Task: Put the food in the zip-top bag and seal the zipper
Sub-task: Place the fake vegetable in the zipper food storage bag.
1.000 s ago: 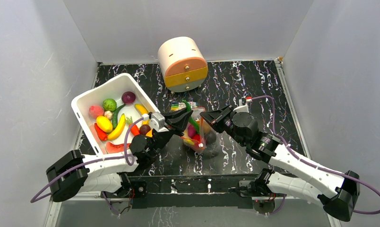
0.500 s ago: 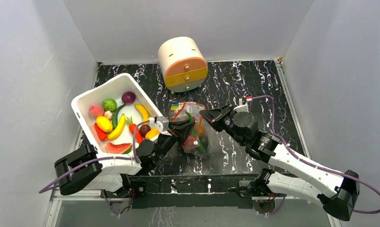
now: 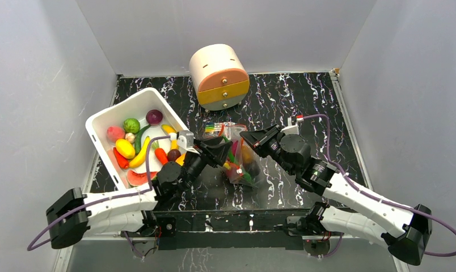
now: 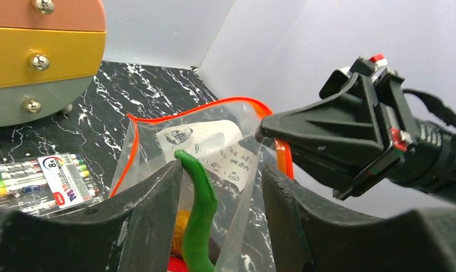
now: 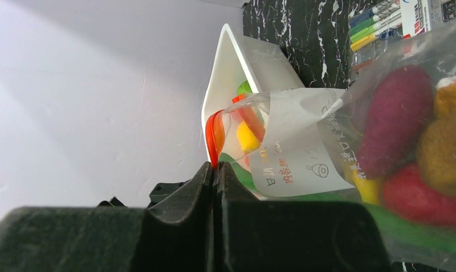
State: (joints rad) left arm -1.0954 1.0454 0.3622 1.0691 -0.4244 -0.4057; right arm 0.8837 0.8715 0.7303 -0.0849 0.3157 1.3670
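One zip-top bag point(image 3: 244, 165) sits mouth-up at the table's point(image 3: 305, 96) middle, its zipper point(image 5: 212, 139) pinched on the right side by the right gripper point(image 5: 215, 170), while the left gripper's point(image 4: 220, 187) spread jaws straddle a green food piece point(image 4: 198, 209) poking from the mouth.

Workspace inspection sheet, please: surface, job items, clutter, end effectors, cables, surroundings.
Surface: glossy black white-veined tabletop.
Job's things: crinkly clear zip-top bag, mouth open, holding several toy foods; more plastic toy fruit in the white rectangular bin.
Clutter: flat pack of coloured pens next to the bag; round three-drawer cabinet at the back.
End effectors: left end effector open at the bag's mouth, long green toy piece between its fingers; right end effector shut on the red-orange zipper strip.
Cables: left arm's purple cable and right arm's purple cable, both clear of the bag.
Surroundings: plain grey walls; nothing else seen.
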